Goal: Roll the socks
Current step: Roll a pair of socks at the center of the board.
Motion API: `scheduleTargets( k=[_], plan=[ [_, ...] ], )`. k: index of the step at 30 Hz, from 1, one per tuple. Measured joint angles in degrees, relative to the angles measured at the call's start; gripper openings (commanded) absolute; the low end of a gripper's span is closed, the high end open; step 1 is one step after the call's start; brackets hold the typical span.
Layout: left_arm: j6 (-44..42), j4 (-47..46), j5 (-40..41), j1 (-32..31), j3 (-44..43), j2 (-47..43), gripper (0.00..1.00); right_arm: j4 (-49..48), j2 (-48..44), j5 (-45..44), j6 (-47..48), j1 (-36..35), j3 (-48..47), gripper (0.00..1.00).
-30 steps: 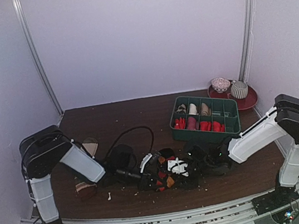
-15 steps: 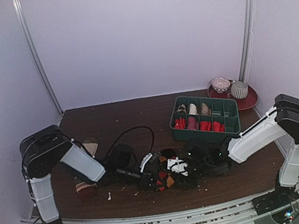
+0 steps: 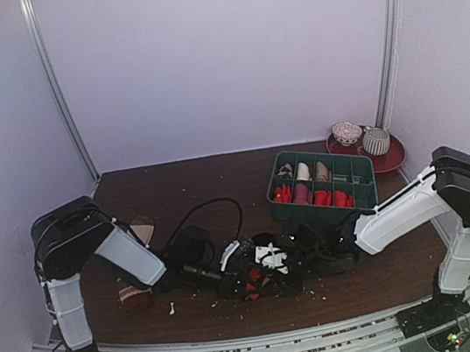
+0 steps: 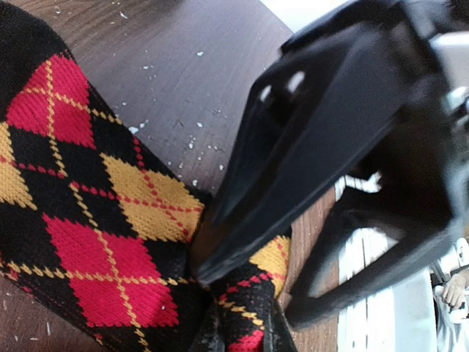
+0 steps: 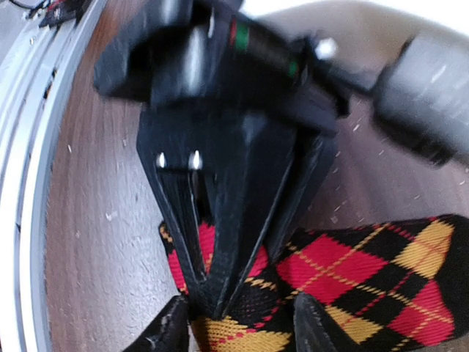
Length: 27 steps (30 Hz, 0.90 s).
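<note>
A: Nearest, between the two arms: where is the work, and how do the jaws stand?

B: The argyle sock (image 4: 110, 242) lies bunched on the table (image 3: 183, 184), close to its near edge; the left gripper (image 4: 242, 323) has its jaws together on a fold at the sock's end; the right gripper (image 5: 238, 315), just right of it, has its fingers (image 5: 170, 330) apart on either side of the same sock; whether they press on it cannot be told.

A: What could go wrong from here?

B: Judged from this pose: the left pinch takes only a thin fold, so a pull or twist may draw the knit out; the grippers stand almost touching, so a turning wrist may knock fingers together; a loose roll may spring open.

A: Materials and shapes?

B: Sock: soft knit, black ground, red and yellow diamonds crossed by thin lines; fingers: hard, black, tapered; table: dark wood grain flecked with pale specks (image 4: 196, 143); farther right, a green tray (image 3: 369, 178), rectangular, partitioned, holding red and pale bundles; beyond it, a round red plate (image 3: 394, 157) bearing two patterned vessels (image 3: 347, 133).
</note>
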State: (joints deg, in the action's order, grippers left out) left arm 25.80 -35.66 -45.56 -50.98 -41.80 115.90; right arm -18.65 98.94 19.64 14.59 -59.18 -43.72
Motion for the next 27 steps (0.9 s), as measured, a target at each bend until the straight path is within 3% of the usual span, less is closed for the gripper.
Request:
scheduleTargets(
  k=[7,9,12,18,22,27],
  plan=[
    [-0.31,0.15,-0.02,0.00,-0.09,0.00,0.00,0.04,2.64,1.31,-0.74,0.02,-0.15,0.47],
    [-0.46,0.57,-0.13,0.02,-0.28,0.00,0.00,0.20,2.60,1.27,-0.83,0.02,-0.15,0.40],
    [-0.66,1.05,-0.33,0.11,-0.55,0.07,0.00,0.85,2.23,1.90,-0.96,0.26,-0.15,0.21],
    [-1.11,1.16,-0.59,0.26,-0.63,0.13,0.00,2.40,1.75,5.09,-1.22,1.90,-0.15,0.12],
    [-1.46,0.48,0.24,0.26,-0.26,-0.85,0.25,1.90,2.43,7.56,-1.86,3.10,-0.15,0.11],
    [-4.33,1.05,6.38,-0.39,0.94,-4.59,0.45,0.04,5.38,15.39,-4.20,5.97,-1.03,0.10]
  ],
)
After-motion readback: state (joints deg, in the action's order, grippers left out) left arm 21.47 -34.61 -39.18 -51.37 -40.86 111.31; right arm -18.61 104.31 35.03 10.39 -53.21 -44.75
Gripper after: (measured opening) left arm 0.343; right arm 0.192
